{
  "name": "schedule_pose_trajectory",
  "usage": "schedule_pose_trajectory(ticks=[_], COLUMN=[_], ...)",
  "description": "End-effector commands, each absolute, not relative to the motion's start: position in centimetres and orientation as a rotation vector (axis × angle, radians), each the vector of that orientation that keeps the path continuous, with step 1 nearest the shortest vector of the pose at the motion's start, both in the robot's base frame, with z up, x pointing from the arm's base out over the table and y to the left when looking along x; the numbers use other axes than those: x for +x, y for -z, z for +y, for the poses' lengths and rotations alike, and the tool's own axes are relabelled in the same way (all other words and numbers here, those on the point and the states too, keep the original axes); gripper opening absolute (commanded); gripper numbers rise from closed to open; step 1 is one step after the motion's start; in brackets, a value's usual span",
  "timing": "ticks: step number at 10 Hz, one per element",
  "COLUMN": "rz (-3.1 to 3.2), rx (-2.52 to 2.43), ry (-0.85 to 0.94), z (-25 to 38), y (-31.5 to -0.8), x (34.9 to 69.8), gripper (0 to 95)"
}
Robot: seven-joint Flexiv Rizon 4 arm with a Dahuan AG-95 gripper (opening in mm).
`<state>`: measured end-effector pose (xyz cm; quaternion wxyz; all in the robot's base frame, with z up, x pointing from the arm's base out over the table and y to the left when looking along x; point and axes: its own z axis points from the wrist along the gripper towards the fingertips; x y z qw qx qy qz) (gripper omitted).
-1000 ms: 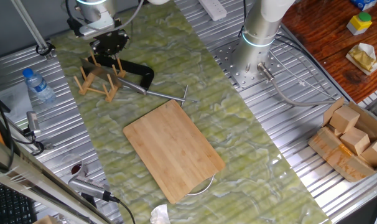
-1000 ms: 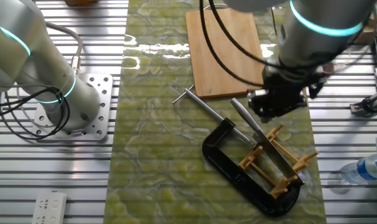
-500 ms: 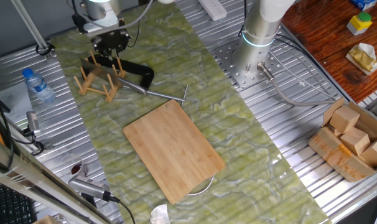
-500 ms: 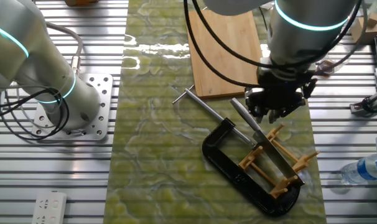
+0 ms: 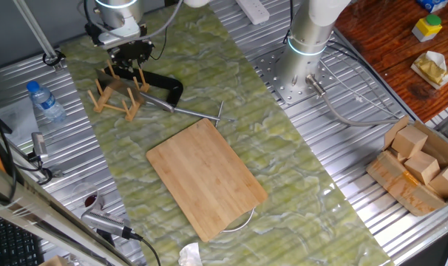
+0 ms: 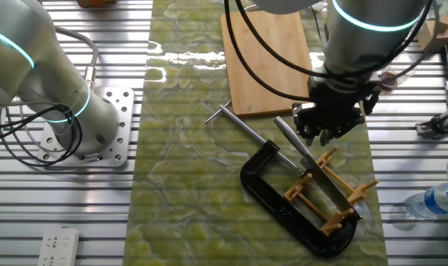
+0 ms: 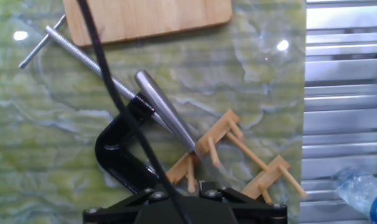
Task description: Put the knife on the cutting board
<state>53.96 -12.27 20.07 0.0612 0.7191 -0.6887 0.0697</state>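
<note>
Your gripper (image 6: 329,133) hangs over the near end of the wooden peg rack (image 6: 329,191), holding nothing; its fingers are slightly apart. The knife (image 7: 167,116) sits in the rack, its slim handle sticking out toward the cutting board (image 7: 145,18) and crossing the black clamp (image 7: 123,155). The clamp's threaded rod (image 7: 83,59) reaches the board's corner. The board (image 5: 206,177) lies bare on the green mat (image 5: 283,170), well apart from the rack (image 5: 119,94).
</note>
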Motion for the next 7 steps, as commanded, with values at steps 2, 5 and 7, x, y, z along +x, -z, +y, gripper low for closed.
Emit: schedule_pose_trajectory(ticks=[2, 5, 7], rz=[-1.9, -1.838, -1.812], rx=[2.405, 2.472, 2.507], ry=[-0.169, -0.151, -0.137], z=[-17.5, -19.3, -19.6], y=[-18.4, -16.8, -15.8], x=[56.1, 57.7, 58.4], gripper=[19.0, 38.0, 38.0])
